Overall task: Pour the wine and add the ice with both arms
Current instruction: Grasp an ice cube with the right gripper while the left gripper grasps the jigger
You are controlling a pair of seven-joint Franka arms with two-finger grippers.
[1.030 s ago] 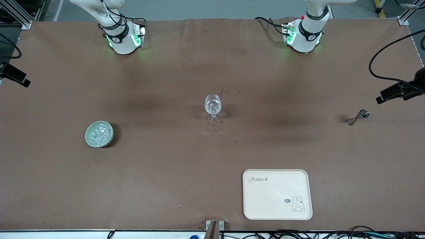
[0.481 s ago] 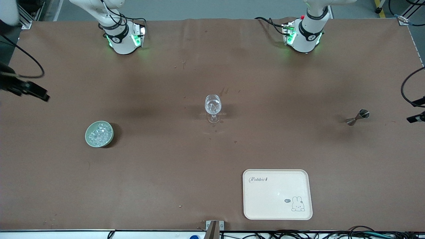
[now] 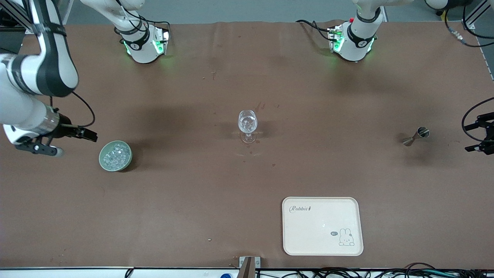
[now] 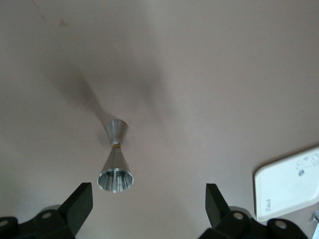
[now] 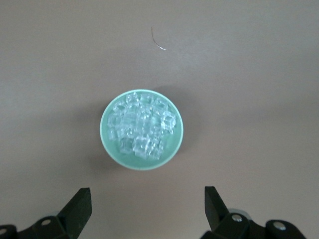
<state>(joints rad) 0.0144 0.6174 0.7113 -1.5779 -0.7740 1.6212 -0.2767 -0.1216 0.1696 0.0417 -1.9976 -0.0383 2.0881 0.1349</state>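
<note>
Both grippers stand wide and empty: the right gripper (image 3: pixel 73 141) over bare table beside the green bowl (image 3: pixel 115 155) of ice (image 5: pixel 142 125), the left gripper (image 3: pixel 478 137) near the steel jigger (image 3: pixel 416 137). Best centre each before descending; the wine glass (image 3: pixel 247 125) waits mid-table.

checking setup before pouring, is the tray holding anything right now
No, the cream rabbit tray lies bare, and the wine glass stands on the table farther from the front camera.
</note>
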